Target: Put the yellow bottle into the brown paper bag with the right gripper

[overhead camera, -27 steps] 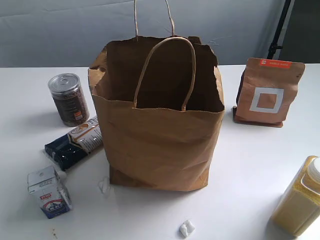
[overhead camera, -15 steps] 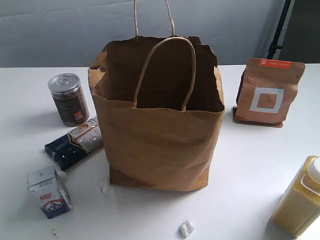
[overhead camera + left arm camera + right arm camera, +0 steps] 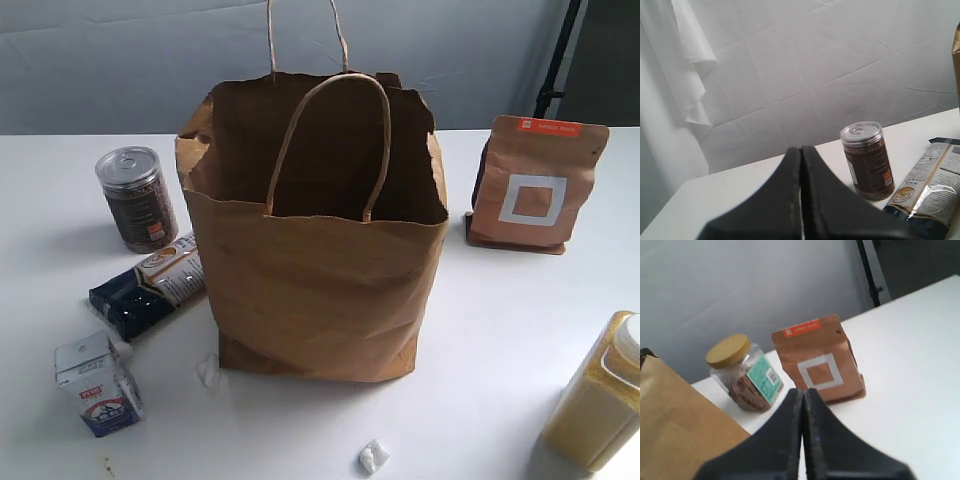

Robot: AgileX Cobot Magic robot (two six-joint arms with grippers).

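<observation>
The bottle [image 3: 600, 400] stands upright — cap up, long axis vertical — at four o'clock of the bag [image 3: 320, 280]; left gripper [image 3: 801, 152] and right gripper [image 3: 801, 395] clenched, empty.

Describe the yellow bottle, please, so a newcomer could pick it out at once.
Start at the brown paper bag in the middle of the table. To its right in the exterior view, nearer the camera than the brown pouch, stands the yellow bottle. It alone is clear plastic full of yellow grains, with a pale cap.
</observation>
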